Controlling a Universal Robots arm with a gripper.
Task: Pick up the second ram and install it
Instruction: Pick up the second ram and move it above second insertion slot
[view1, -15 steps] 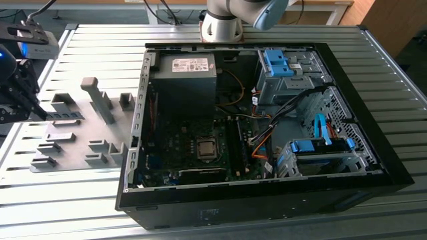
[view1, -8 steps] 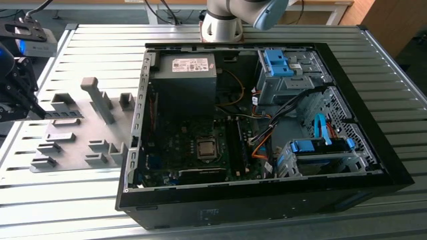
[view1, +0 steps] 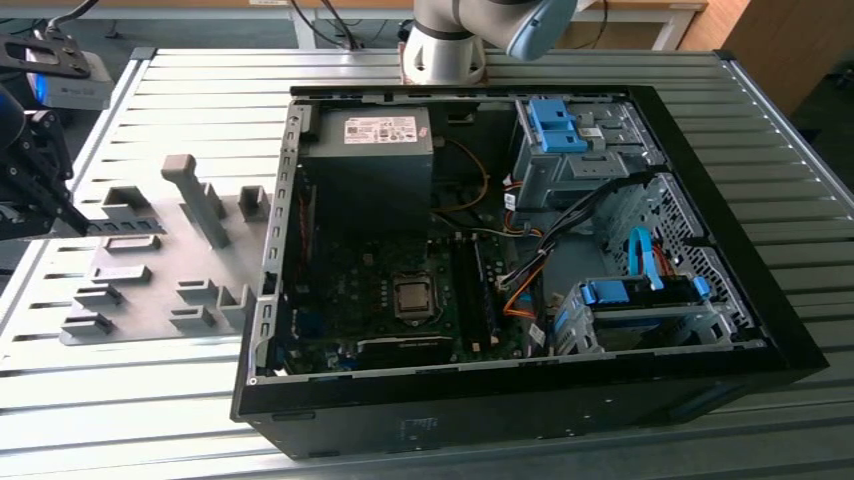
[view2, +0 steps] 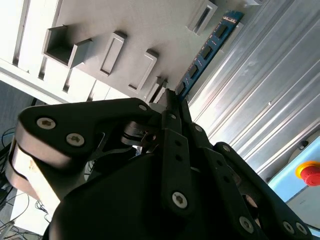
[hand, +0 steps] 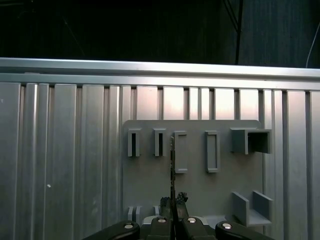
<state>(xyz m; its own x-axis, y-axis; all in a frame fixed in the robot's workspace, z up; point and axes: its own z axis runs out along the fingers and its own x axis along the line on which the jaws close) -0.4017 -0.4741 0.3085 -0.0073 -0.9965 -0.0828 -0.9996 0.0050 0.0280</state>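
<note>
Clamped tight in the pincer (view2: 172, 96): the second ram (view2: 207, 47), gripped by 1 short end, jaws pressed together on its 2 faces. Seen in the second wrist view as a blue-green strip with dark chips, reaching straight out ahead of the pincer's tips. Seen edge-on in the first wrist view as a thin dark line (hand: 172, 160) running forward from those tips. Cannot tell whether its far end touches anything.

Just beneath and ahead of the pincer: a grey fixture plate (hand: 200, 185) with raised slotted blocks, lying flat on the ribbed metal desk (hand: 60, 150). In the first wrist view, ram lined up between 2 of the narrow slotted blocks. Cannot tell whether clear of the plate or resting against it.

Well apart from the pincer, beyond the plate toward the exterior view's right: an open black computer case (view1: 534, 420) lying on its side on the same desk. Inside it:
- a green motherboard (view1: 334, 300) with a processor socket (view1: 411, 298)
- long black memory slots (view1: 467, 285) just beside the socket
- a power supply (view1: 367, 150)
- blue drive brackets (view1: 554, 125)
- bundled cables (view1: 534, 240)

Behind the case, farther still from the pincer: the arm's pale base (view1: 447, 50). Off to 1 side of the pincer in the second wrist view, past the desk's edge: a red push button (view2: 310, 172) on a yellow ring.
</note>
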